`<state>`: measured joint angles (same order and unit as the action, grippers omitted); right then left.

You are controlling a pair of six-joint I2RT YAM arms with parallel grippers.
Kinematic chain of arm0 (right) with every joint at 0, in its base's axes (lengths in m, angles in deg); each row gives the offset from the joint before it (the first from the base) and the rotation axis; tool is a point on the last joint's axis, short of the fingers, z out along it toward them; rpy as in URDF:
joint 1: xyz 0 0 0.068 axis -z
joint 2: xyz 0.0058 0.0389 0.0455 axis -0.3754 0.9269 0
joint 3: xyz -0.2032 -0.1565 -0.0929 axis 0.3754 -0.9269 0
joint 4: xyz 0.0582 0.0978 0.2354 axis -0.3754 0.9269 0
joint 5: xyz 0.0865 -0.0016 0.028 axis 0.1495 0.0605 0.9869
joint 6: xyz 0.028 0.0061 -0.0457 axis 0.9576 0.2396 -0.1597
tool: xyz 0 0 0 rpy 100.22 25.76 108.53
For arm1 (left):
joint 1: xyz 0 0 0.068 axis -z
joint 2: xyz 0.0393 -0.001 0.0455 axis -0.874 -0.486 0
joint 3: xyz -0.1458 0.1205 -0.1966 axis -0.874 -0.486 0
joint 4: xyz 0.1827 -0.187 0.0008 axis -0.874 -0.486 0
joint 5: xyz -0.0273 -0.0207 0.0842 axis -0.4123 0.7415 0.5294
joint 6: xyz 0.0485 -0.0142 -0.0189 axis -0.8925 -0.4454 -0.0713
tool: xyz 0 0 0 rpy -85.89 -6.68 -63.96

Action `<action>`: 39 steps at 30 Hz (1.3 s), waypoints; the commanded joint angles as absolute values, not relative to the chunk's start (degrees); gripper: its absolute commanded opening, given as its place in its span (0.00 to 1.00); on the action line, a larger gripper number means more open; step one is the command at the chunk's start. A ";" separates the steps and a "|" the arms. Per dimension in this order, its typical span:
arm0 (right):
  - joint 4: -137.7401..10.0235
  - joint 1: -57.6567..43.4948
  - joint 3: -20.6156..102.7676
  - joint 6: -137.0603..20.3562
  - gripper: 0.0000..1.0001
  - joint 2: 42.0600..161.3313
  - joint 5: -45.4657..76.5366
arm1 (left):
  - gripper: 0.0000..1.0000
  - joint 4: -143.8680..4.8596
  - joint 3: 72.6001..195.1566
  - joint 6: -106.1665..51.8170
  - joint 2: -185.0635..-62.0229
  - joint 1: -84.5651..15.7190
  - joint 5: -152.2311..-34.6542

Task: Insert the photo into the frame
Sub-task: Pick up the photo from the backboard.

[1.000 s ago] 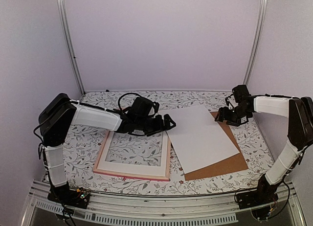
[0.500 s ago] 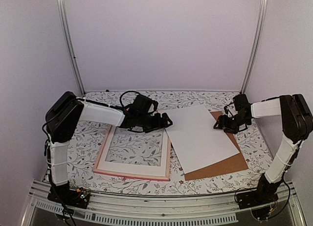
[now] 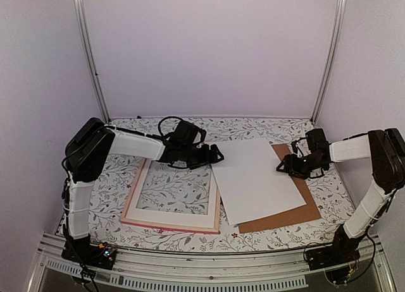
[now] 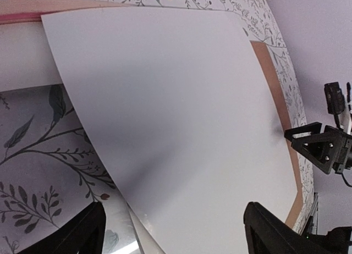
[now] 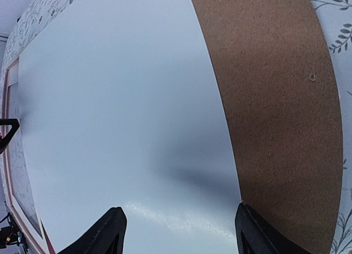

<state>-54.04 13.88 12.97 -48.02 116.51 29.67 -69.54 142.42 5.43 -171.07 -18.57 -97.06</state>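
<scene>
The photo [image 3: 259, 178] lies as a plain white sheet, tilted, mostly on top of the brown backing board [image 3: 307, 206]. The pink frame [image 3: 171, 228] lies flat at the left with a white mat board [image 3: 142, 206] in it; the photo's upper left edge overlaps the frame's right side. My left gripper [image 3: 219, 158] is open at the photo's left corner, its jaws wide over the white photo [image 4: 176, 116]. My right gripper [image 3: 281, 167] is open low over the photo's right edge, where the photo [image 5: 121, 116] meets the backing board [image 5: 275, 100]. Neither holds anything.
The floral tablecloth [image 3: 114, 178] covers the table and shows through the mat's window. Plain walls and two metal posts [image 3: 88, 58] close off the back. In the left wrist view the right gripper [image 4: 324, 149] shows beyond the backing board [image 4: 275, 78].
My right gripper has come down and inward to the photo's right edge. My left arm has shifted back, its gripper staying by the left corner. The photo has slid slightly left.
</scene>
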 commanded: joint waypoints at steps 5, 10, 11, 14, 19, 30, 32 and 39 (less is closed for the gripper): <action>-55.05 14.05 8.95 -44.44 0.71 112.11 33.71 | 0.88 -70.65 143.86 5.99 -172.85 -20.29 -97.67; -56.64 13.96 7.04 -42.83 0.71 110.40 35.73 | 0.85 -69.65 144.02 6.51 -173.62 -20.65 -99.47; -57.02 13.87 6.68 -42.49 0.70 110.21 36.13 | 0.84 -69.55 144.10 6.51 -173.71 -20.67 -99.62; -58.44 13.20 5.70 -41.42 0.70 110.09 37.12 | 0.81 -69.50 144.45 6.50 -174.06 -20.75 -100.09; -59.94 10.98 5.02 -39.85 0.70 110.80 36.99 | 0.77 -69.28 144.68 6.89 -174.51 -20.87 -100.69; -61.04 8.19 4.84 -37.98 0.70 111.30 37.03 | 0.65 -67.31 144.63 8.38 -175.69 -21.32 -103.21; -61.28 7.91 4.82 -37.77 0.69 111.40 37.07 | 0.62 -66.42 144.55 8.73 -175.83 -21.42 -104.13; -61.49 7.53 4.73 -37.49 0.69 111.93 37.07 | 0.52 -63.77 144.29 9.63 -176.31 -21.76 -106.25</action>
<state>-60.09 7.89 5.47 -37.94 111.42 36.76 -66.85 143.53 9.08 -175.14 -20.76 -104.10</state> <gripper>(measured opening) 0.692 0.541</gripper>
